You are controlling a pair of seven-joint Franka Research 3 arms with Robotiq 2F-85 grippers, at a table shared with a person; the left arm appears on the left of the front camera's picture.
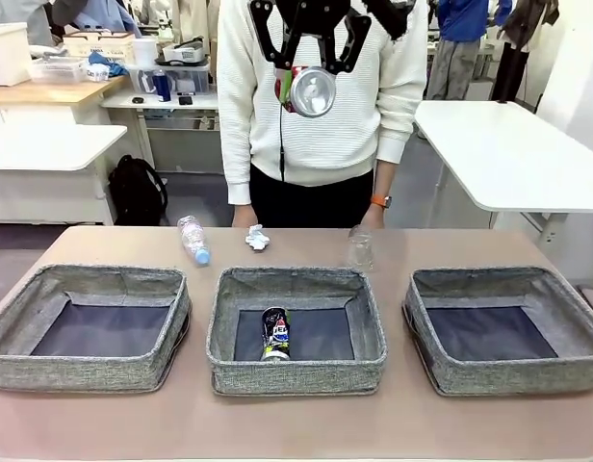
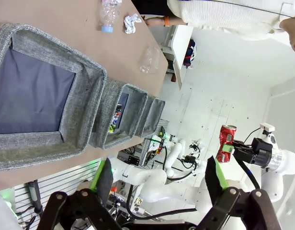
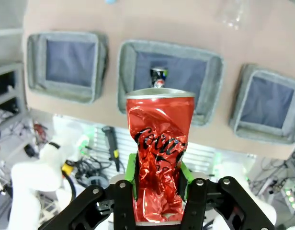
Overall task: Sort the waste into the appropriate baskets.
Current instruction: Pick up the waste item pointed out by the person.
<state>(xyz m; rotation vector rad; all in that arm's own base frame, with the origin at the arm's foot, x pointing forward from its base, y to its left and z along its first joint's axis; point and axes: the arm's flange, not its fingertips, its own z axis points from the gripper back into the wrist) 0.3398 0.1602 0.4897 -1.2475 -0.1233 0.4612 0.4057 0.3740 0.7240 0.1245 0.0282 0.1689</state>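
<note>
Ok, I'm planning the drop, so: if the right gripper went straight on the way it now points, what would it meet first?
Most likely the middle basket. Seen along the right gripper, the crushed red can it holds lines up with that basket, close to the crushed dark can lying inside. Depth is unclear, so it could meet the basket's wall rather than its floor.

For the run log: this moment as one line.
right tool: shut on crushed red can, held high; left tool: open, empty; middle basket: crushed dark can; tabletop: plastic bottle, paper wad, cup

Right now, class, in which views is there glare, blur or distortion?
Front view: even light, a glint on the base of the crushed red can. Left wrist view: rolled sideways, the pale background washed out. Right wrist view: can crisp, baskets behind bowed.
</note>
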